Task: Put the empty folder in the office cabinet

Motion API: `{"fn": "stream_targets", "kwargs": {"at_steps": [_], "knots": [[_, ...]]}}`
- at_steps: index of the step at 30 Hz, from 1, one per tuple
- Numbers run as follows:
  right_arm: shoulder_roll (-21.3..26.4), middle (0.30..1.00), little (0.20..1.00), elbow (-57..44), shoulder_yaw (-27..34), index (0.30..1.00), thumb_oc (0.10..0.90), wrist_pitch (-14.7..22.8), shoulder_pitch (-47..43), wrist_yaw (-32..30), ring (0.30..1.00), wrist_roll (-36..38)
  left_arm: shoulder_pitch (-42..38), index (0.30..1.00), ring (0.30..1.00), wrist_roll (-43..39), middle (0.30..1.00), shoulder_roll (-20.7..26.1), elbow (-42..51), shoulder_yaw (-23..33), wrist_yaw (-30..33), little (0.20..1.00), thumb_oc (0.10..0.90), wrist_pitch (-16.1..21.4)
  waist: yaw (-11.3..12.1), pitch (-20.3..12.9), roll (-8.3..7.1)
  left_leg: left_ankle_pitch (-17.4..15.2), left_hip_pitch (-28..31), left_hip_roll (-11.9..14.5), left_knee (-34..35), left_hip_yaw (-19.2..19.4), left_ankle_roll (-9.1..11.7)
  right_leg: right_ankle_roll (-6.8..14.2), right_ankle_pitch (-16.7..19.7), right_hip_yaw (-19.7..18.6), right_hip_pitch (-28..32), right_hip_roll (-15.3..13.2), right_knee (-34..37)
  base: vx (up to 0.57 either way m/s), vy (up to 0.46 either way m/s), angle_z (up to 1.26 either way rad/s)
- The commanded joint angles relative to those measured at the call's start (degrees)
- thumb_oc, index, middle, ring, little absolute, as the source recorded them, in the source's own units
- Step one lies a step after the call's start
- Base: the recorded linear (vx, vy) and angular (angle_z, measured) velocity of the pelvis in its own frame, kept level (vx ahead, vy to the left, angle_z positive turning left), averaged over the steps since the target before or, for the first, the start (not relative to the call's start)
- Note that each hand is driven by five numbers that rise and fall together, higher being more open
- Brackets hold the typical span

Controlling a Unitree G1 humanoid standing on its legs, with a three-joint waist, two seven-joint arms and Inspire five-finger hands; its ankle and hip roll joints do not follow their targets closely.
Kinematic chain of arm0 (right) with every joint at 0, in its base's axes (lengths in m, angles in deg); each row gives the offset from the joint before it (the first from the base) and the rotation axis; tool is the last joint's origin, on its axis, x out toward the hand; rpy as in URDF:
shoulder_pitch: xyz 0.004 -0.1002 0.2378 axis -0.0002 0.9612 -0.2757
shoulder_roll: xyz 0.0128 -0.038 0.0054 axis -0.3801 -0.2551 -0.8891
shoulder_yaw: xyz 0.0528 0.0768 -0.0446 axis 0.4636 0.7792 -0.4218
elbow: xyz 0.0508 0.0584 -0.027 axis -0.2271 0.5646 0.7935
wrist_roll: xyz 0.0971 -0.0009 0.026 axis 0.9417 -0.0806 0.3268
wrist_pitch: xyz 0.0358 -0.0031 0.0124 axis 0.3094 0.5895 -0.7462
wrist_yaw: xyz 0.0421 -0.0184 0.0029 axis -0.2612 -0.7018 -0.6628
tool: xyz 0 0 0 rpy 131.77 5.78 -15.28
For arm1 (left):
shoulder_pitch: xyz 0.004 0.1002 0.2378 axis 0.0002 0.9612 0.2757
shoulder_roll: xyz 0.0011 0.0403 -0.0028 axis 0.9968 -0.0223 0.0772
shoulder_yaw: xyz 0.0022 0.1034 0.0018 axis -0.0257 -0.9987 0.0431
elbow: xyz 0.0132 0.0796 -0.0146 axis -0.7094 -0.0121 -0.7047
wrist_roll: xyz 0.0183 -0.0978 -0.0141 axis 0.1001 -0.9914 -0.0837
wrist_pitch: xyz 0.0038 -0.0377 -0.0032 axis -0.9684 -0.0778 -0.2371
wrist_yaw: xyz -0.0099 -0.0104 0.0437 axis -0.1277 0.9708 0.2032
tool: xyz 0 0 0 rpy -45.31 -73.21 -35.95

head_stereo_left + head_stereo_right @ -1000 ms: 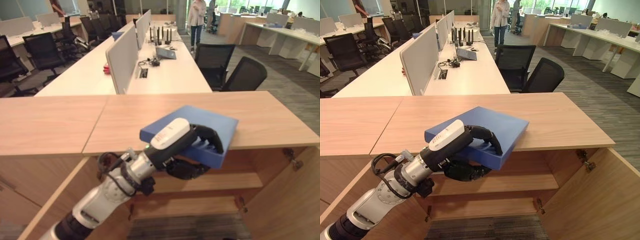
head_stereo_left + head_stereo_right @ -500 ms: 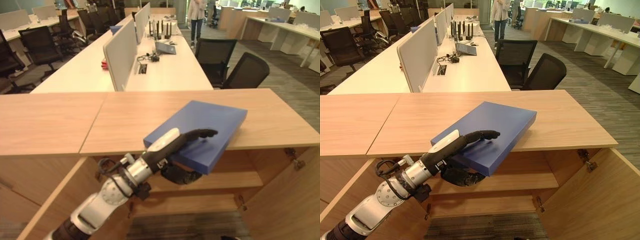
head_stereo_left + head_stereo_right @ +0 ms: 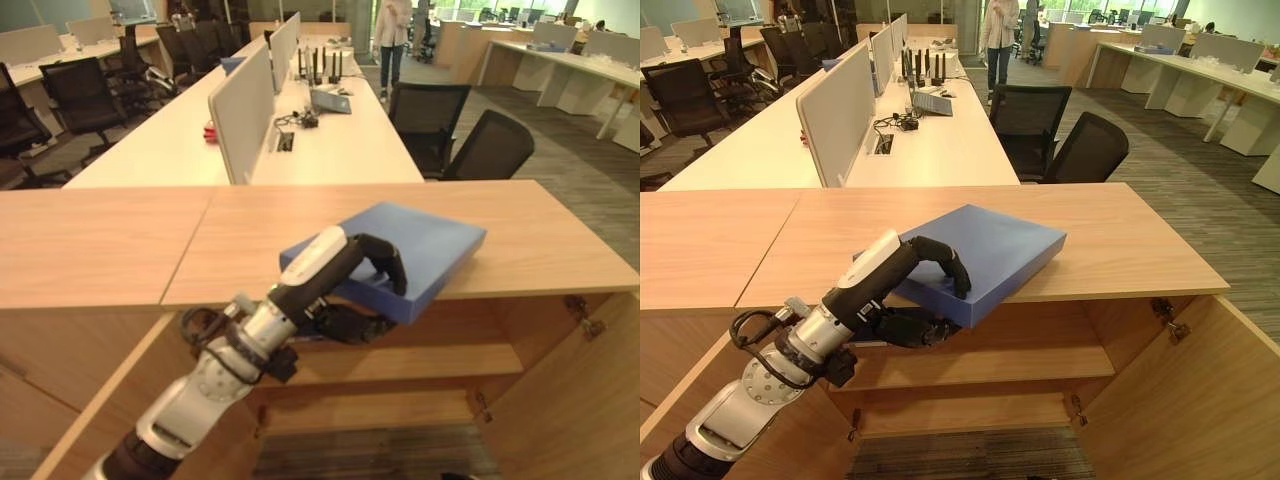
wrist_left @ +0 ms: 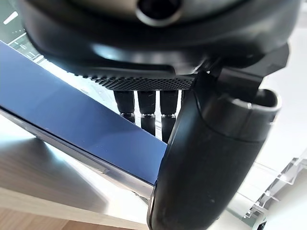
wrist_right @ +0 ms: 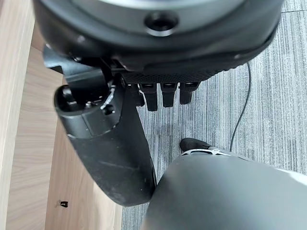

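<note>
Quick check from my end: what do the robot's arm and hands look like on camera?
The left arm is silver-grey with ribbed metal rings. The left hand is dark, its back bearing a white cover. The right hand is dark, glossy plastic with a textured strip.

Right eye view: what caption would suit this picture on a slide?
The robot's left hand grips a blue folder half off the wooden cabinet top, above open shelves.

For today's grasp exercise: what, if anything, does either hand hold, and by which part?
The left hand grips the blue folder by its near edge, fingers above, thumb beneath. The right hand holds nothing.
</note>
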State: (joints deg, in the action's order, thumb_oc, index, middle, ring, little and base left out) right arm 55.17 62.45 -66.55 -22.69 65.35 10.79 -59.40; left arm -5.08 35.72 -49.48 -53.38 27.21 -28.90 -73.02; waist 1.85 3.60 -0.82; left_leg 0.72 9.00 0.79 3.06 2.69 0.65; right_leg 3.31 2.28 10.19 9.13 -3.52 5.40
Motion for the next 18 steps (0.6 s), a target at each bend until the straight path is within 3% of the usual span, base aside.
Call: {"fn": "stream_targets", "kwargs": {"at_steps": [1, 7, 8, 9, 11, 12, 13, 16, 18], "knots": [[-1.4, 0.900, 0.900, -0.8, -2.3, 0.900, 0.800, 1.0, -1.6, -0.4, 0.900, 0.6, -5.3, 0.300, 0.300, 0.6, 0.300, -0.4, 0.9, 0.9, 1.1, 0.300, 0.400, 0.7, 0.1, -0.7, -3.86, -13.7, -0.1, -3.3, -10.4, -0.3, -2.4, 1.0, -0.6, 1.3, -1.3, 1.1, -0.4, 0.00, 0.000, 0.00], [-1.0, 0.900, 0.900, -0.7, -2.3, 0.900, 0.800, 1.2, -1.8, -0.2, 0.900, 0.9, -8.2, 0.300, 0.300, -1.3, 0.300, -0.8, 1.8, -1.2, 0.6, 0.300, 0.400, 1.5, -0.1, -0.7, -3.85, -13.7, -0.2, -3.4, -10.5, -0.3, -2.4, 1.1, -0.5, 1.5, -1.5, 1.0, -0.5, 0.00, 0.000, 0.00], [-1.2, 0.900, 0.900, -0.5, -2.7, 0.900, 0.800, 1.2, -1.7, -0.4, 0.900, 0.8, -8.9, 0.300, 0.300, -13.1, 0.300, -3.1, 4.1, -3.9, -2.6, 0.300, 0.400, 1.4, -0.5, -0.6, -3.87, -13.6, -0.3, -3.5, -10.6, -0.2, -2.4, 1.1, -0.4, 1.5, -1.5, 0.9, -0.5, 0.00, 0.000, 0.00], [-1.1, 0.900, 0.900, -0.5, -2.6, 0.900, 0.800, 1.3, -1.7, -0.4, 0.900, 0.8, -8.9, 0.300, 0.300, -13.4, 0.300, -3.1, 4.1, -3.8, -2.7, 0.300, 0.400, 1.3, -0.4, -0.6, -3.83, -13.6, -0.3, -3.5, -10.6, -0.2, -2.4, 1.1, -0.4, 1.5, -1.5, 0.9, -0.5, 0.00, 0.000, 0.00], [-1.1, 0.900, 0.900, -0.1, -3.0, 0.900, 0.800, 1.2, -1.2, -0.3, 0.900, 0.5, -9.1, 0.300, 0.300, -25.4, 0.300, -4.7, 6.1, -5.4, -5.0, 0.300, 0.400, -0.3, -0.8, -0.6, -3.69, -13.6, -0.3, -3.5, -10.6, 0.1, -2.5, 1.1, -0.4, 1.3, -1.6, 0.8, -0.6, -0.01, 0.014, 0.05], [-1.1, 0.900, 0.900, -0.1, -3.0, 0.900, 0.800, 1.2, -1.2, -0.3, 0.900, 0.5, -9.1, 0.300, 0.300, -25.4, 0.300, -4.7, 6.1, -5.3, -5.0, 0.300, 0.400, -0.3, -0.8, -0.6, -3.68, -13.6, -0.3, -3.5, -10.6, 0.1, -2.5, 1.1, -0.4, 1.3, -1.6, 0.8, -0.6, 0.00, 0.000, 0.00], [-1.9, 0.900, 0.900, 2.0, -2.7, 0.900, 0.800, 1.0, -2.7, -0.6, 0.900, 1.6, -9.0, 0.300, 0.300, -36.0, 0.300, -5.9, 6.7, -5.7, -6.0, 0.300, 0.400, -1.4, -0.7, -0.6, -3.47, -13.6, -0.1, -3.5, -10.4, 0.2, -2.6, 1.1, -0.4, 1.2, -1.4, 0.8, -0.6, 0.01, 0.024, -0.04], [-2.5, 0.900, 0.900, 4.3, -3.2, 0.900, 0.800, -0.8, -5.4, -0.2, 0.900, 0.8, -8.6, 0.300, 0.300, -49.7, 0.300, -9.9, 6.9, -7.4, -5.4, 0.300, 0.400, -1.4, 0.0, -0.7, -3.38, -13.9, 0.5, -3.6, -10.2, 0.0, -2.6, 1.0, -0.5, 1.5, -0.9, 0.7, -0.5, 0.01, 0.012, 0.00], [-2.5, 0.900, 0.900, 4.1, -3.2, 0.900, 0.800, -0.9, -5.5, -0.2, 0.900, 1.0, -8.1, 0.300, 0.300, -52.1, 0.300, -10.8, 6.5, -7.7, -5.1, 0.300, 0.400, -1.1, 0.0, -0.5, -3.43, -13.8, 0.6, -3.5, -10.1, 0.0, -2.6, 0.9, -0.5, 1.5, -0.8, 0.7, -0.5, 0.00, 0.000, 0.00]]}}
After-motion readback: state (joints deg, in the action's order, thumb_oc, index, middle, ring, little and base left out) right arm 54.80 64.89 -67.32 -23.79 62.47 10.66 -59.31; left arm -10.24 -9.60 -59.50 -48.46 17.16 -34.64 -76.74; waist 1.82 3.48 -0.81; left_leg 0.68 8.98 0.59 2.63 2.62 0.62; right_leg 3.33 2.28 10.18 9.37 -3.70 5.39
